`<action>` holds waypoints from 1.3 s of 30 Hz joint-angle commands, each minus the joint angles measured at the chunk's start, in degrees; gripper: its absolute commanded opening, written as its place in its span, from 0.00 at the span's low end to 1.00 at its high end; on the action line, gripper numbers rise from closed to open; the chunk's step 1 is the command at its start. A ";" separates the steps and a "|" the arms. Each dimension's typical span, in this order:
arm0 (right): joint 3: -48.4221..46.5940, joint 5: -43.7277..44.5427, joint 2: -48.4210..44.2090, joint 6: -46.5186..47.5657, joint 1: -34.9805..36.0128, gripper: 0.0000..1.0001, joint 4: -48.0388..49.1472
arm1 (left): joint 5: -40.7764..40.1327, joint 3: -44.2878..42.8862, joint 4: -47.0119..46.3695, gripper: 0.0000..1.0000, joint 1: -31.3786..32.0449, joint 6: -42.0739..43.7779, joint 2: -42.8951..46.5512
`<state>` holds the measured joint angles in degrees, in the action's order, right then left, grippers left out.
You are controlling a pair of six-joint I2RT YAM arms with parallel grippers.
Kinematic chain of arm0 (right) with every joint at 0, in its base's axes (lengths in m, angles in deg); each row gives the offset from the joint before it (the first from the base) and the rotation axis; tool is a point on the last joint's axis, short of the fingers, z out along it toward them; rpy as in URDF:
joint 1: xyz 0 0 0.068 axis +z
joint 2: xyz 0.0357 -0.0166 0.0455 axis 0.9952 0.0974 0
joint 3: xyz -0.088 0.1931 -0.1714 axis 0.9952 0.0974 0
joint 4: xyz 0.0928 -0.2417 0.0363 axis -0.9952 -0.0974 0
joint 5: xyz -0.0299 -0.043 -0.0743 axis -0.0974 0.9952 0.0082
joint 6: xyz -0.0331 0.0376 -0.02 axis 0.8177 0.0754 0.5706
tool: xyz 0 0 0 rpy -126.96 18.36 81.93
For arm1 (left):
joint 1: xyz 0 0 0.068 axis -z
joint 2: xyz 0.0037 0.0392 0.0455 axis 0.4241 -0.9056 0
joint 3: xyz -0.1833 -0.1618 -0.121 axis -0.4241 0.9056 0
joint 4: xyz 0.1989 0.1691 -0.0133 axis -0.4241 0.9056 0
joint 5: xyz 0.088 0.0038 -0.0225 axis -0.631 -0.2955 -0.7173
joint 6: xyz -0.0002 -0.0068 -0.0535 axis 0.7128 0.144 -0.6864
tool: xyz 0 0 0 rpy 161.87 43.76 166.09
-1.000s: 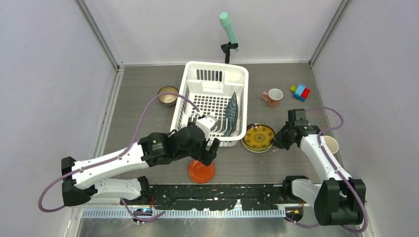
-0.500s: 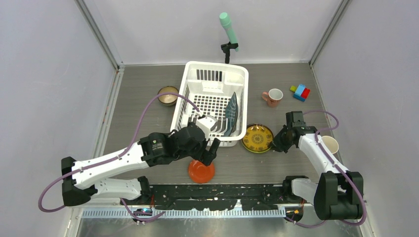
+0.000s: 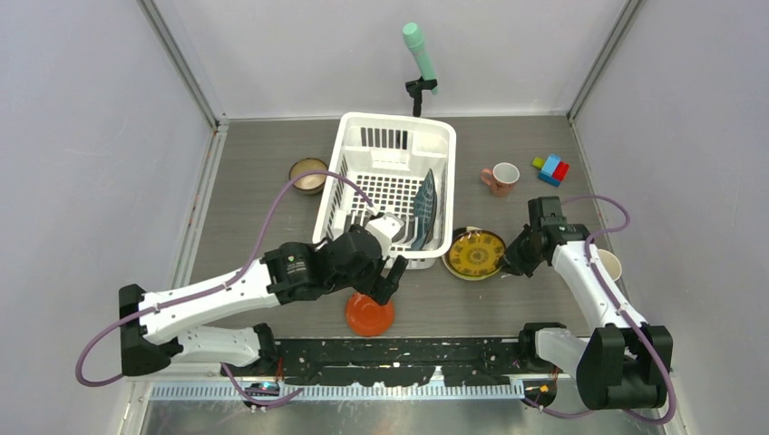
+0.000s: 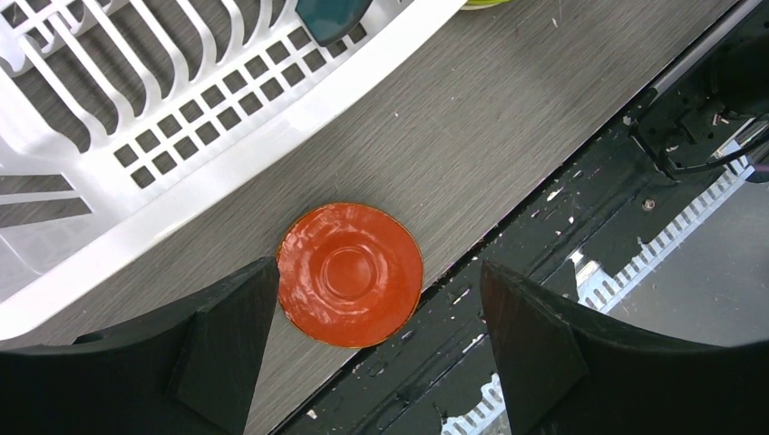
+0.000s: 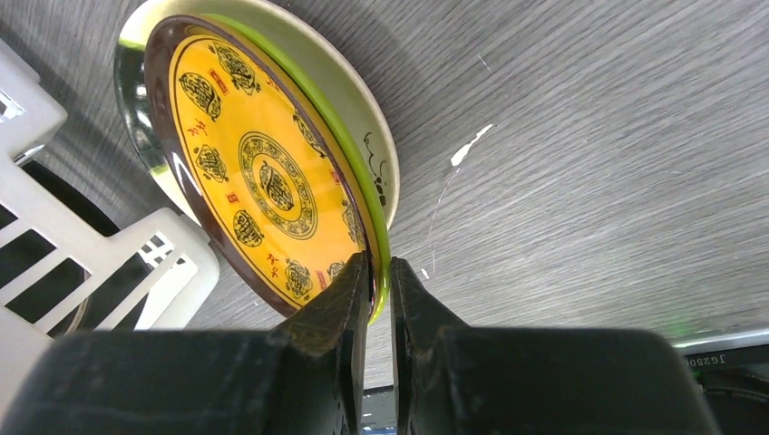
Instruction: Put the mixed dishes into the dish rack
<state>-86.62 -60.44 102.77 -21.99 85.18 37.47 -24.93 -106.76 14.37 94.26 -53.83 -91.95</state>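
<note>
Grey wood-grain counter [image 3: 263,172] boxed by pale lilac walls [image 3: 91,136], white dish rack [image 3: 395,120] upper centre holding dark teal plate [image 3: 423,210], left gripper [image 3: 388,283] spread wide above red-orange dish [image 3: 369,315] lower centre, right gripper [image 5: 379,267] pinching yellow patterned plate [image 5: 263,172] rim, right of rack

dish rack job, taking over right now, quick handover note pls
Left claw open, hovering over the round red-orange dish, which lies on the table near the white plastic dish rack.
Right claw shut on the rim of the yellow patterned plate, stacked on a lime green and a cream plate right of the rack.
Done: only the dark teal plate stands in the rack.
Left: all three stacked plates, that dish, the small brown bowl left of the rack, the pink mug on its right, a second mug by the right arm.
</note>
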 commanded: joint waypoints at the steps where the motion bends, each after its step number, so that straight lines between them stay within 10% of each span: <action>1: 0.41 -1.55 0.76 0.60 0.02 0.18 -0.01 | 0.48 -2.74 -2.21 0.84 0.27 1.30 0.05; 7: 2.75 -5.04 1.91 1.94 0.02 0.53 2.57 | 0.97 -2.71 -2.41 0.84 0.35 1.21 -0.02; 13: 3.63 -2.22 1.55 2.29 -0.01 0.55 5.42 | 1.32 -3.22 -2.17 0.84 0.29 1.26 0.31; 27: 5.08 0.64 7.29 2.08 0.01 0.49 12.33 | 0.88 -3.31 -1.09 0.84 0.27 1.65 0.62; 39: 6.49 -0.15 3.37 -0.25 0.01 0.11 7.03 | 1.09 -2.41 -1.15 0.84 0.27 1.34 0.82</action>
<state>-80.13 -62.17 108.21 -21.86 85.10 48.46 -24.18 -107.81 14.41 94.26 -52.56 -92.30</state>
